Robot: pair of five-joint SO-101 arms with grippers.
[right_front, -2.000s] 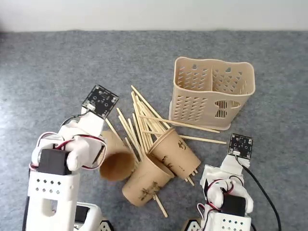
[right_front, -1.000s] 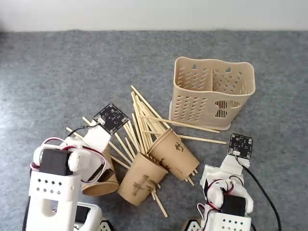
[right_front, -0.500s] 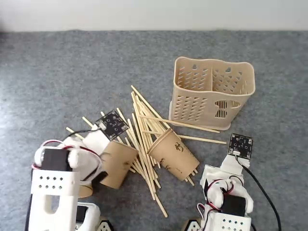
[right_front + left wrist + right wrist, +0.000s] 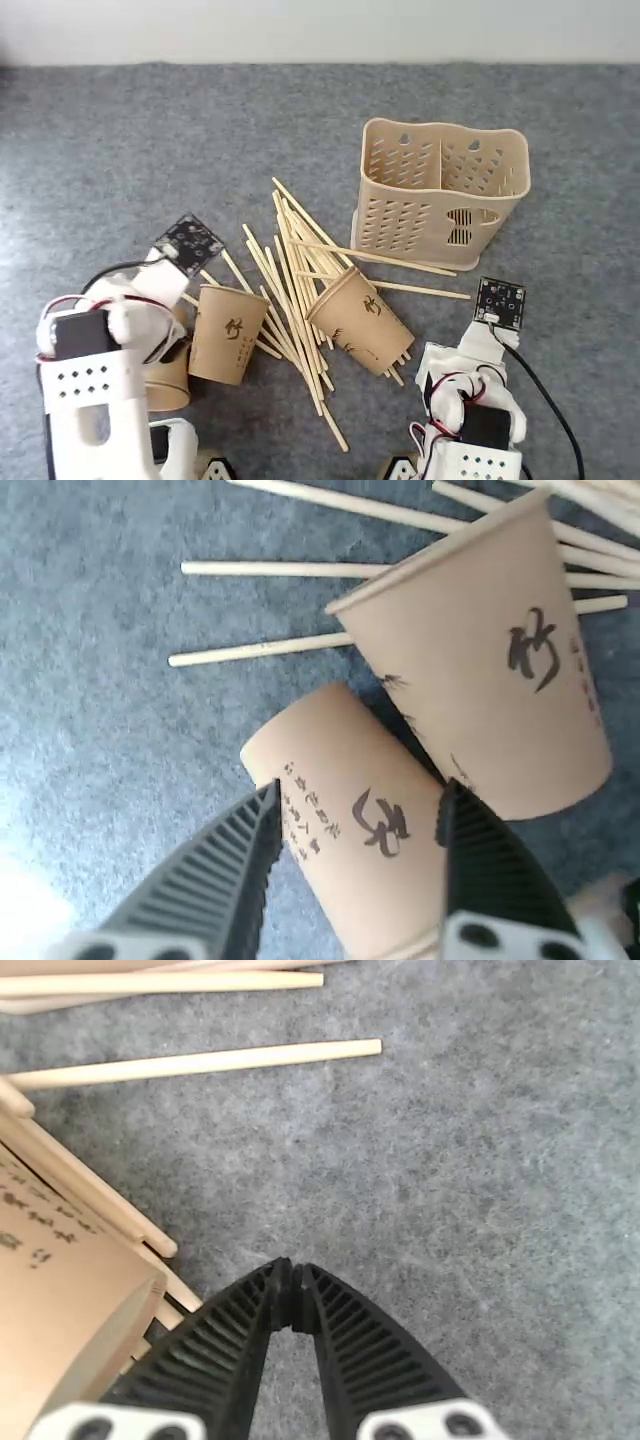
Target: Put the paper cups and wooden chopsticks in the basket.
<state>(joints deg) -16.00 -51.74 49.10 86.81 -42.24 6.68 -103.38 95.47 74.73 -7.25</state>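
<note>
Paper cup [image 4: 345, 875] under part-open left gripper [image 4: 360, 798], right gripper [image 4: 293, 1272] closed beside chopsticks [image 4: 200, 1060]

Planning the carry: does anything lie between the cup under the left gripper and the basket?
Yes: a second cup sits beside it, then scattered chopsticks and a third cup lie toward the basket.

I see my left arm [image 4: 88, 385] and right arm [image 4: 468, 425] matching — white shells, black servos, red-white-black cables — the right gripper [image 4: 291, 1272] ribbed black.
</note>
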